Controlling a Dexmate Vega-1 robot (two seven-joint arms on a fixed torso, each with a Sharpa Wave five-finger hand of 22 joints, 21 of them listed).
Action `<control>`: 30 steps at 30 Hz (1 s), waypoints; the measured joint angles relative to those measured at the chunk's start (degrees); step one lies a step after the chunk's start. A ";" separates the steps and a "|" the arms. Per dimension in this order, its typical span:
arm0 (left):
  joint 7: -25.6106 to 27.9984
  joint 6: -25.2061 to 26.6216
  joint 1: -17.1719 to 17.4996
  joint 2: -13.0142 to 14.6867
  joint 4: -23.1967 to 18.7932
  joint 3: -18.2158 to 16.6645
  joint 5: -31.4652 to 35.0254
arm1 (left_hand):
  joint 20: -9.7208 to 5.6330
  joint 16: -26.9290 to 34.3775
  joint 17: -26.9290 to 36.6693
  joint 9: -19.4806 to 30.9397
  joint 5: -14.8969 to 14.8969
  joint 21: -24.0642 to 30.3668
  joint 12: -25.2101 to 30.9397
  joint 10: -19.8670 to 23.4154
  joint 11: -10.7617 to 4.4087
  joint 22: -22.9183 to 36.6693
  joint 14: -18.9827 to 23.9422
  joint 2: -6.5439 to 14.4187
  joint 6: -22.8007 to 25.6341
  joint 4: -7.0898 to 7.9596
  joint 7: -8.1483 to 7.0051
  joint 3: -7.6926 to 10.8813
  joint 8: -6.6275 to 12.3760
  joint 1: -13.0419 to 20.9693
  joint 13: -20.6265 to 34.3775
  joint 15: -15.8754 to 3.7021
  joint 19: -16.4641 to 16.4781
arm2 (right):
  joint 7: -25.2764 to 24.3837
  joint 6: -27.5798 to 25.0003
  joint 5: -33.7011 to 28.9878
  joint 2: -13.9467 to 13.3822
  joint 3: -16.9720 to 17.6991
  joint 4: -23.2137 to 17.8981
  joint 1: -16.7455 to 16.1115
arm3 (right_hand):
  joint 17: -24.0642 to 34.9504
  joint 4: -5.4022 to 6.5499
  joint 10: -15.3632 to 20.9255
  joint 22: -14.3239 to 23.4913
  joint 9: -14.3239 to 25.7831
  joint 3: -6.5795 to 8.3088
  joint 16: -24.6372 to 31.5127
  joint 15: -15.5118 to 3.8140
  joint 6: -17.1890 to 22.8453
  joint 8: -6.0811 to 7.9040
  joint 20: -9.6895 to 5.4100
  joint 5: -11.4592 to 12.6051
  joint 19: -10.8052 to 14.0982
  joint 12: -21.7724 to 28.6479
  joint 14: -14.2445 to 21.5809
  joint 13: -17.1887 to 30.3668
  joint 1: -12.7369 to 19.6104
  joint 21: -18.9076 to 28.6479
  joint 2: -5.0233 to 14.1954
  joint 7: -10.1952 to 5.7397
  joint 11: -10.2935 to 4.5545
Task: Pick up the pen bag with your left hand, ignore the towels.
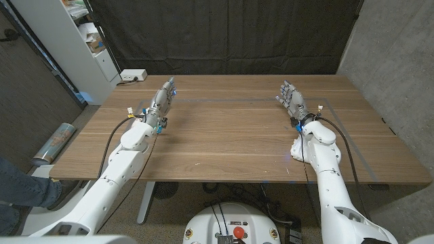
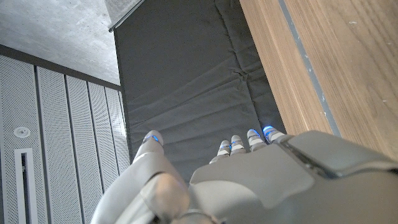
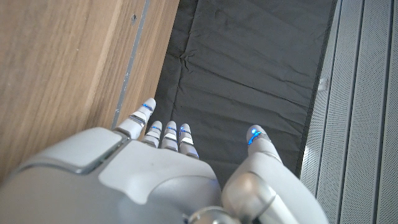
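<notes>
The right arm waits while the left moves slowly: left hand (image 1: 161,102) and right hand (image 1: 292,99) spread, holding nothing above the counter (image 1: 224,142), pickup not yet begun.

We see bare wood across the table (image 1: 224,142) from the frame's centre to its lower edge, so a hand could pass freely there. Our left hand (image 1: 161,103) at upper left and right hand (image 1: 293,100) at upper right, with their arms, and the white box at the back left corner are the obstacles.
</notes>
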 measured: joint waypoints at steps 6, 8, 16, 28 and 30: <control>0.62 0.00 1.12 0.37 -1.35 -1.05 0.58 | 0.00 0.00 0.00 0.00 0.00 0.00 0.00 0.00 0.00 0.00 0.00 0.30 0.00 0.00 0.00 0.00 0.00 0.30 0.00 0.00 0.00 | 0.52 -0.14 -0.55 0.23 0.25 0.00 0.01 | -0.14 0.00 0.00 0.00 0.00 0.00 0.00 0.21 0.00 0.00 0.00 -0.01 0.00 0.00 0.21 0.00 0.00 0.00 0.00 0.00 0.00; 0.80 0.00 1.51 0.59 -1.85 -1.38 0.81 | 0.00 0.00 0.00 0.00 0.00 0.00 0.00 0.00 0.00 0.00 0.00 0.30 0.00 0.00 0.00 0.00 0.00 0.30 0.00 0.00 0.00 | 0.65 -0.19 -0.68 0.27 0.34 -0.01 0.01 | -0.14 0.00 0.00 0.00 0.00 0.00 0.00 0.21 0.00 0.00 0.00 0.22 0.00 0.00 0.22 0.00 0.00 0.00 0.00 0.00 0.00; 1.38 0.19 2.80 1.15 -3.55 -2.63 1.43 | 0.00 0.00 0.00 0.00 0.00 0.00 0.00 0.00 0.00 0.00 0.00 0.30 0.00 0.00 0.00 0.00 0.00 0.30 0.00 0.00 0.00 | 0.86 -0.30 -0.80 0.37 0.65 -0.37 -0.19 | -0.14 0.00 0.00 0.00 0.00 0.00 0.00 0.21 0.00 0.00 0.00 0.22 0.00 0.00 0.21 0.00 0.00 0.00 0.00 0.00 0.00; 2.09 0.45 4.89 1.92 -6.04 -4.35 2.35 | 0.00 0.00 -0.01 -0.01 0.00 0.00 0.00 0.24 -0.20 0.00 0.00 0.53 0.00 -0.41 0.00 0.05 0.00 0.53 0.00 0.00 0.00 | 1.26 -0.45 -0.81 0.41 0.82 -0.80 -0.63 | -0.13 0.17 0.00 0.00 -0.01 -0.18 0.00 0.21 0.00 0.00 0.00 0.43 0.00 0.00 0.21 0.00 0.00 0.00 0.00 0.00 0.00; 2.25 0.59 5.15 2.00 -6.36 -4.58 2.59 | 0.00 0.00 -0.01 -0.01 0.00 0.00 0.00 0.24 -0.20 -0.01 0.00 0.53 0.00 -0.41 0.00 0.05 0.00 0.53 0.00 0.00 0.00 | 1.30 -0.48 -0.81 0.42 0.84 -0.87 -0.70 | -0.13 0.17 0.00 0.00 -0.01 -0.18 0.00 0.21 0.00 0.00 0.00 0.43 0.00 0.00 0.21 0.00 0.00 0.00 0.00 0.00 0.00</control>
